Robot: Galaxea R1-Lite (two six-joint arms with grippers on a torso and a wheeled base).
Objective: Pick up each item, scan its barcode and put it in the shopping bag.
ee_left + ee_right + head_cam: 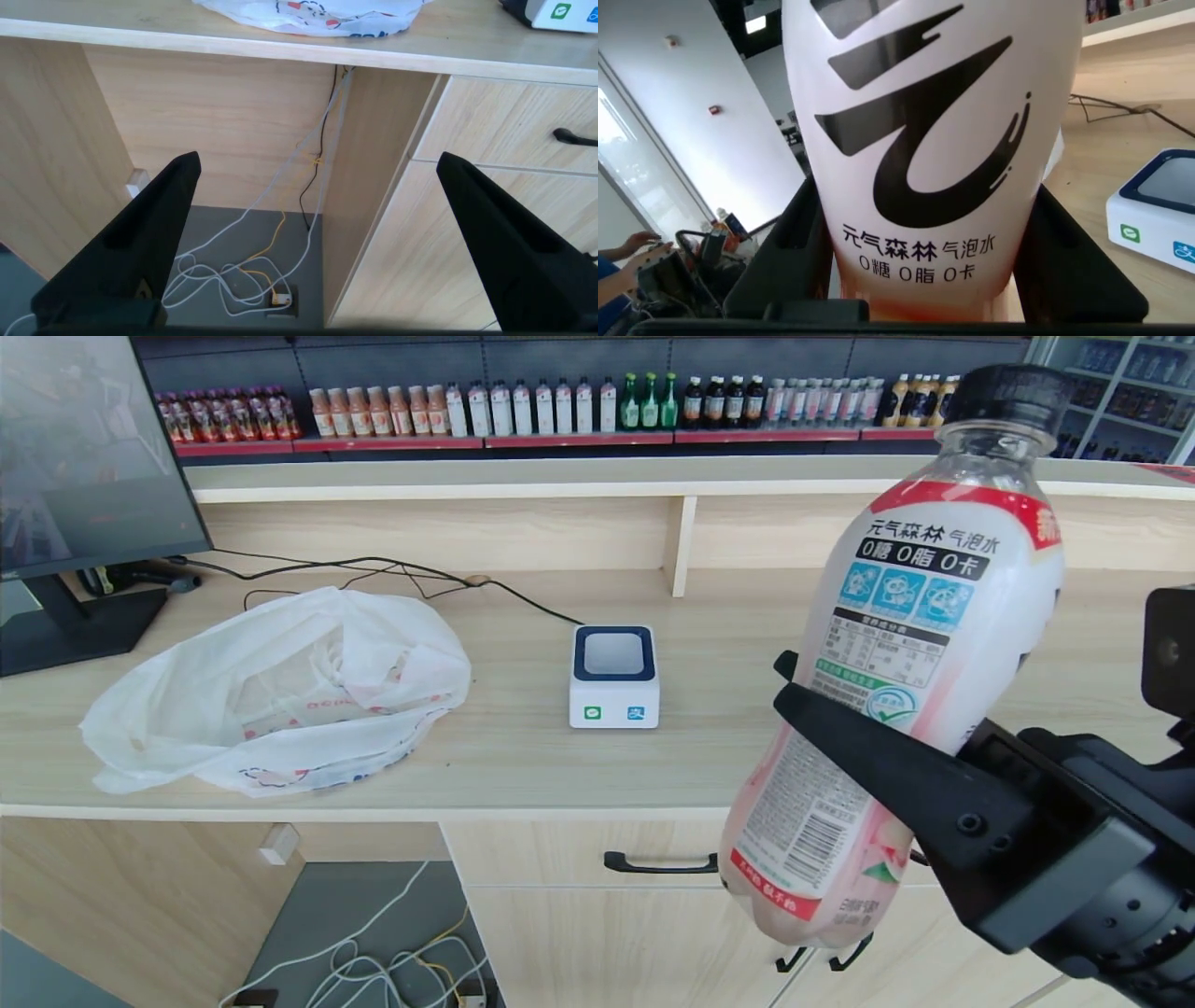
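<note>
Right of the scanner, bottle clamped mid-body by right gripper, tilted, cap uppermost, left gripper spread open.

We're holding the bottle in the right gripper, clamped around its lower body. It's hanging in the air, tilting with the black cap up and to the right, pink-white label and barcode facing us. The scanner, a white box with a dark-rimmed window, is sitting on the counter. The white bag is lying crumpled to its left, mouth open.
</note>
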